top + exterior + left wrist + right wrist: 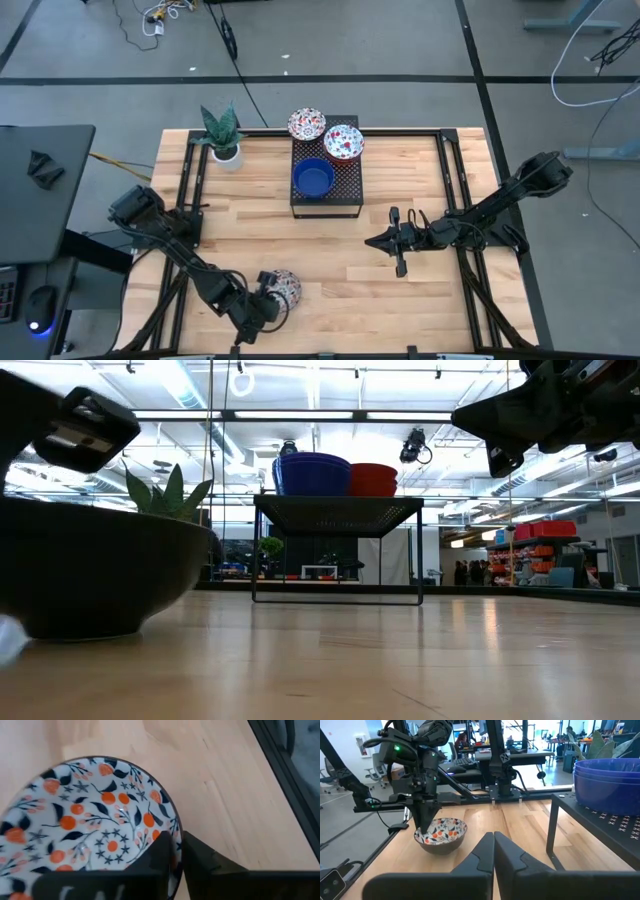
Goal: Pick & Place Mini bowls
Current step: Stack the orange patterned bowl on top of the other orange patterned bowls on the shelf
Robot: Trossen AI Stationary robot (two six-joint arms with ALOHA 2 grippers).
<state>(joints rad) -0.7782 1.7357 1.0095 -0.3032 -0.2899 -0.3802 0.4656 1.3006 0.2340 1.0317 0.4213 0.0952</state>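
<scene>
A white mini bowl with an orange-and-blue flower pattern point(284, 288) stands on its base near the table's front edge, left of centre. My left gripper point(266, 300) is shut on its rim. The same bowl point(440, 834) shows in the right wrist view and as a dark shape point(90, 575) in the low view. A blue mini bowl point(313, 178) and two patterned ones point(306, 124) point(343, 141) sit on the black perforated stand point(345, 195) at the far middle. My right gripper point(372, 240) hovers shut and level right of centre, holding nothing. My left gripper has the patterned bowl's rim point(176, 836) between its fingers, one finger inside the bowl point(159, 856) and one outside point(210, 865). The fingers slant down onto it from the table's near left. The bowl stands upright with its base on the table.
A small white plant pot point(226, 152) stands at the far left beside the stand. Black rails point(190, 190) point(455, 190) run along both table sides. Bare wood point(330, 270) lies between the stand and the front edge.
</scene>
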